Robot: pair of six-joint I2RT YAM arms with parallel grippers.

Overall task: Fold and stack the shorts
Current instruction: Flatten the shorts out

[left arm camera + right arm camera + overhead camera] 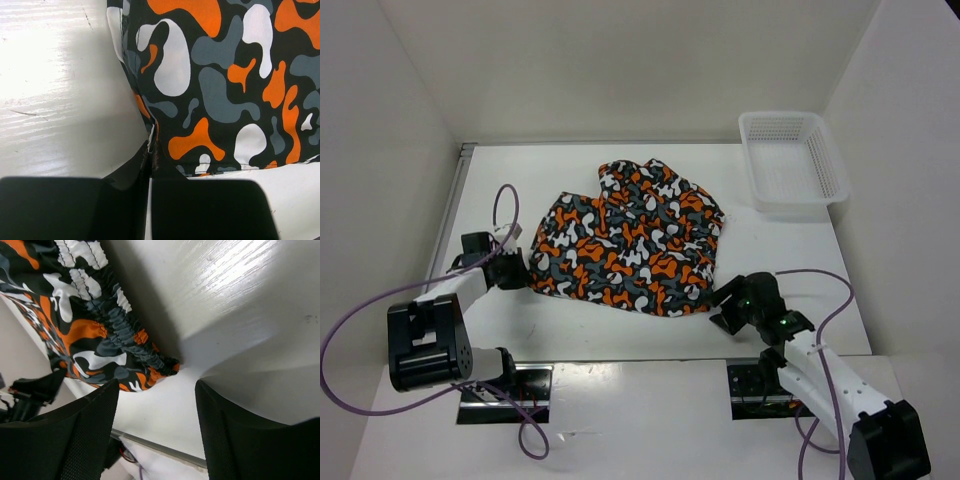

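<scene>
1 pair of shorts (630, 245), left end effector (151, 150) clenched on its edge, right end effector (157, 390) released beside its waistband (125, 335)

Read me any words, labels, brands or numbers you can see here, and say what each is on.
None: no view shows readable text.
The camouflage shorts carry only orange, black, grey and white blotches, no lettering.
The white mesh basket shows no label.
A small green light on the right arm is no text.
</scene>
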